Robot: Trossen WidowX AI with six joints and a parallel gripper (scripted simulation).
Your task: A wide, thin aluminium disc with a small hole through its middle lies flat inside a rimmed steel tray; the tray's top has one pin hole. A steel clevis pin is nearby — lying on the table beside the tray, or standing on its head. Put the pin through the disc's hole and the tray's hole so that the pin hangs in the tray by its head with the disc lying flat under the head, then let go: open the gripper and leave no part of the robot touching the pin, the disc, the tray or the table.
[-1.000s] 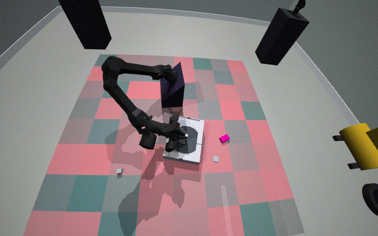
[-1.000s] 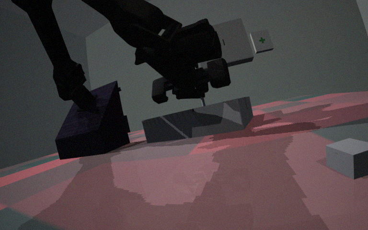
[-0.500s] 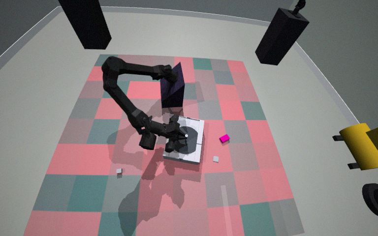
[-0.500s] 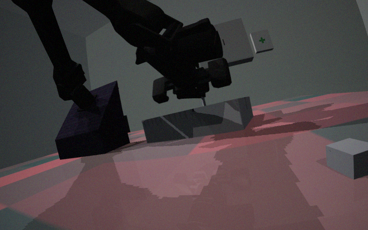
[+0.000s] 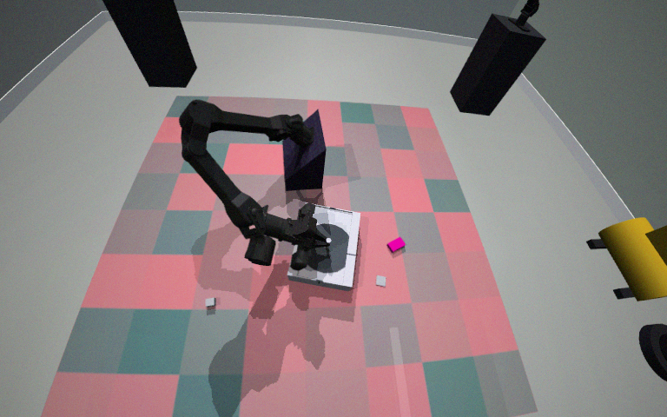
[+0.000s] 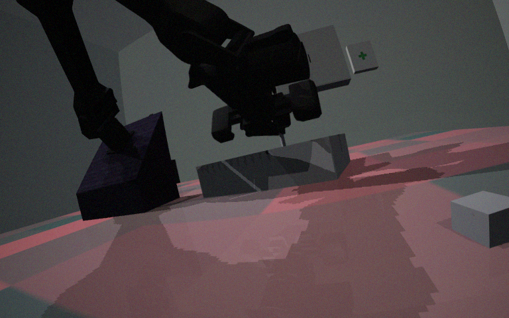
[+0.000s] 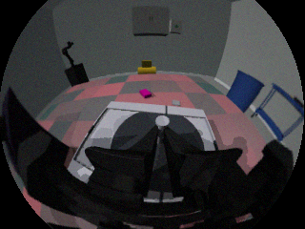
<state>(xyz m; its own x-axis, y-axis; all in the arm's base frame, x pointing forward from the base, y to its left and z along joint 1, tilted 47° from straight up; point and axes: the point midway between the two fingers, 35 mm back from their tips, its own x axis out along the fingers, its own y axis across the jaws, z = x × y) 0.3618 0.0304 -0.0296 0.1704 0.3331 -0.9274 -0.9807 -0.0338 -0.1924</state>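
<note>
The steel tray [image 5: 354, 235] [image 6: 225, 181] [image 7: 157, 108] stands on the checkered table. The wide disc [image 5: 334, 261] [image 7: 131, 131] lies flat inside its rim and looks dark. My gripper [image 5: 324, 241] [image 6: 281, 132] [image 7: 160, 129] is shut on the clevis pin [image 5: 328, 240] [image 6: 282, 140] [image 7: 162, 121], over the disc's middle. The pin is near upright, its round head above the fingertips. In the exterior view its shank shows below the fingers and passes out of sight behind the tray's rim. The disc's hole, the tray's hole and the pin's lower end are hidden.
The arm's dark wedge-shaped base [image 5: 305, 172] [image 6: 127, 191] stands close beside the tray. A magenta block [image 5: 395, 244] [image 7: 145, 93] and a small flat grey block [image 5: 380, 281] [image 7: 176, 103] lie beyond the tray. A grey cube [image 5: 210, 301] [image 6: 470, 217] lies off to another side.
</note>
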